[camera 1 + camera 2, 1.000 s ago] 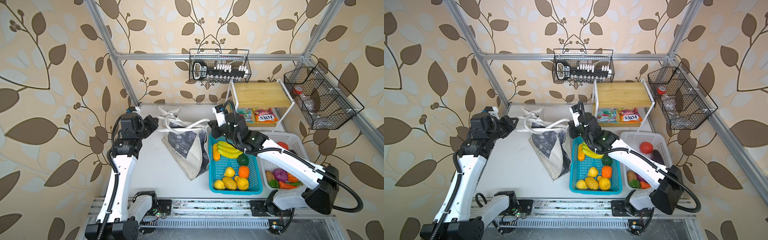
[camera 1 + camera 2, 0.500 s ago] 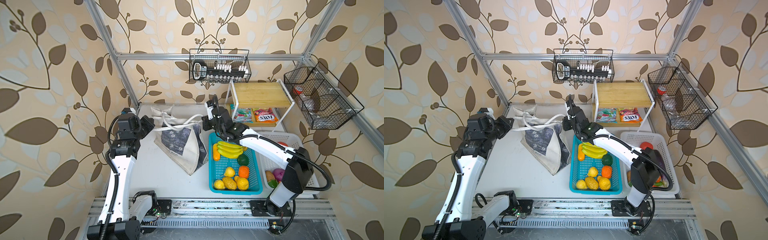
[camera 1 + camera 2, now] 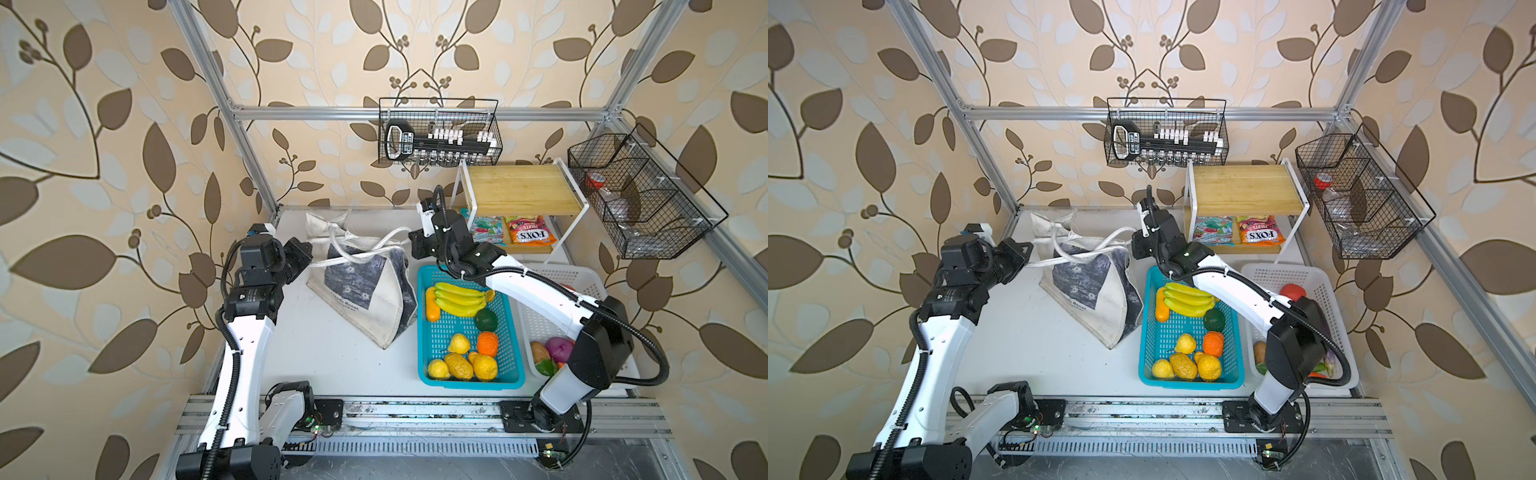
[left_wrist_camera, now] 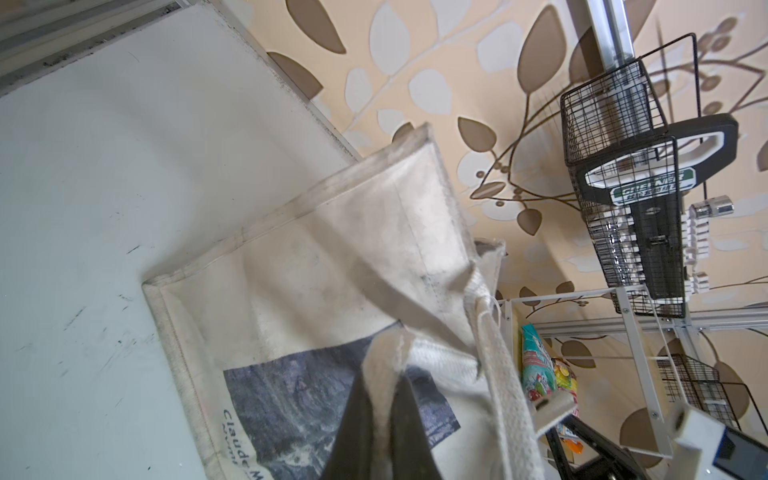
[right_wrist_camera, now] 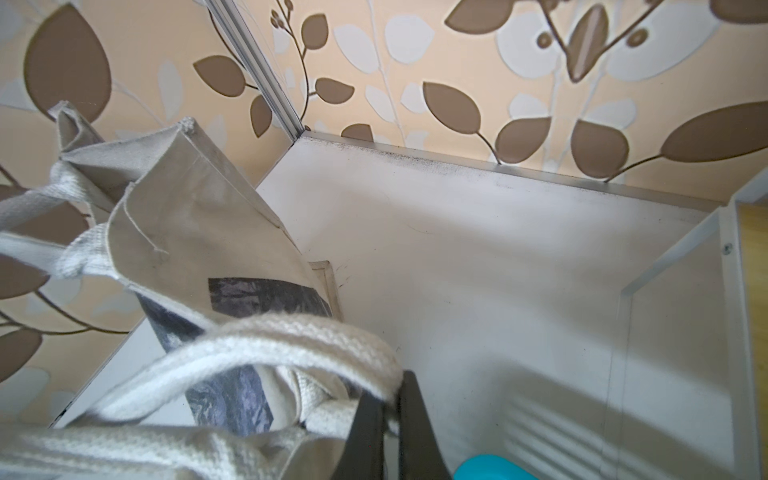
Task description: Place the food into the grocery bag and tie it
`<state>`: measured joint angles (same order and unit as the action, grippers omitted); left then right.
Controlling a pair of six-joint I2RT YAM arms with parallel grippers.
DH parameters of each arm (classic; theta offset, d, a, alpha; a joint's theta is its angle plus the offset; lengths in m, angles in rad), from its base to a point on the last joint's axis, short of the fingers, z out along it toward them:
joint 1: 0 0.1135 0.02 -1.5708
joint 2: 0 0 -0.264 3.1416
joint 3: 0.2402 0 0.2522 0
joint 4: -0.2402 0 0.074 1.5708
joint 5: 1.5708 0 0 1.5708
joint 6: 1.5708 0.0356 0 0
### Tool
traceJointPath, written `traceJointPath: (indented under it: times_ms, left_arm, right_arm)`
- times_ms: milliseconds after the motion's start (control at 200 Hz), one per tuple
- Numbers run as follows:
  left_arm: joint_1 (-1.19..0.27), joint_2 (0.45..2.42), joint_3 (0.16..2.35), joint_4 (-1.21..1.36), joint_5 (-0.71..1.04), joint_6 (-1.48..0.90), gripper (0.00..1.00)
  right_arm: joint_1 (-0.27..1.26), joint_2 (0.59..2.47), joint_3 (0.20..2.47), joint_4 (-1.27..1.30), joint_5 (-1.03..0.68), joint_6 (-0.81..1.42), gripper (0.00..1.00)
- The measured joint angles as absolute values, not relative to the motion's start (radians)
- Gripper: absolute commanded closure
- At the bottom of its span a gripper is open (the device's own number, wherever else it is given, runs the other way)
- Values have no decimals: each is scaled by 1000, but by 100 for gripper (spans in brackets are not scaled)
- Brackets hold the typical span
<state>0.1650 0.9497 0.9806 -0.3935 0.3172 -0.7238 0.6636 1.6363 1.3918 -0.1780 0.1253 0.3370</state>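
Grocery bag (image 3: 365, 291) slumped on counter (image 3: 332, 361) beside blue basket (image 3: 473, 383). Left claw (image 3: 308, 258) and right claw (image 3: 411, 245) each clamped on a white handle (image 5: 270, 336), straps drawn apart. I reckon that's to cinch the tie. Contents hidden.

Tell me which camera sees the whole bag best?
Both top views: the whole bag sits on the table. The left wrist view shows only its printed corner and a handle pinched between the fingers. The right wrist view shows just an edge and looped handles.
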Motion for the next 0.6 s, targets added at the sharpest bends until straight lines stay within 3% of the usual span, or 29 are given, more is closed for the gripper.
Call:
traceJointPath:
  times_ms: [170,265,335,380,600]
  left_arm:
    - [181,953,860,-273,382,-762,100]
    - [201,958,858,-242,395,-762,100]
    - [212,958,857,-221,399,-762,100]
    - [218,958,857,-215,402,-761,100]
    - [224,959,857,-207,412,-760,100]
  right_arm:
    - [686,1604,1317,-104,157,296,93]
    - [708,1604,1309,-78,185,257,72]
    - [708,1604,1308,-74,196,231,47]
    - [706,1604,1308,-75,212,218,37]
    - [713,1621,1340,-92,263,96,31]
